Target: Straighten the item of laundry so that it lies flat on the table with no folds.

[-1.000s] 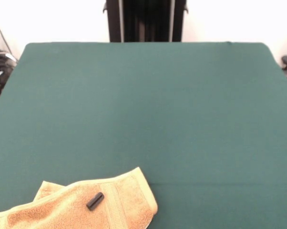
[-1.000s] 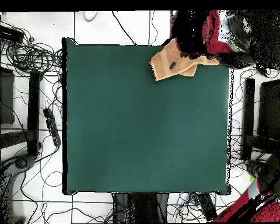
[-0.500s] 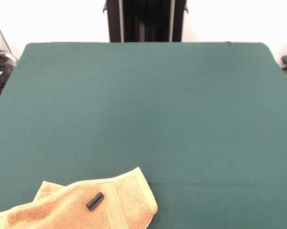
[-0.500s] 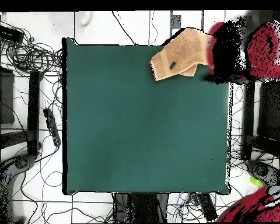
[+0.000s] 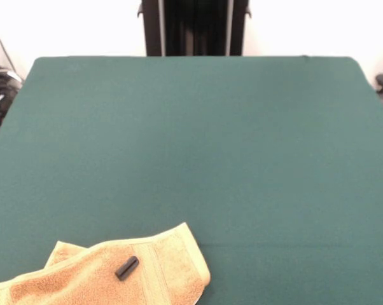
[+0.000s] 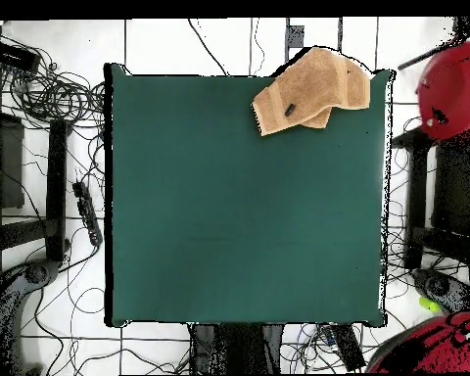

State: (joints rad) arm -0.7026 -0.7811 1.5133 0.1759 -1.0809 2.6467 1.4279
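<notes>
At the lower left of the front view we see the golden-orange towel (image 5: 109, 273) lying rumpled on the green table (image 5: 198, 140), its left part running off the bottom edge of the frame. A fold doubles one corner over at its upper left, and a ribbed band crosses the end nearest the frame's middle. A small black cylinder (image 5: 126, 267) rests on top of the towel, tilted. From overhead we find the towel (image 6: 312, 90) at the table's (image 6: 239, 215) upper right corner, one end reaching past the top edge, with the cylinder (image 6: 290, 109) on its lower left part. Red arm parts (image 6: 449, 88) show at the right edge, off the table. We cannot tell the pincer's state; neither view shows it.
</notes>
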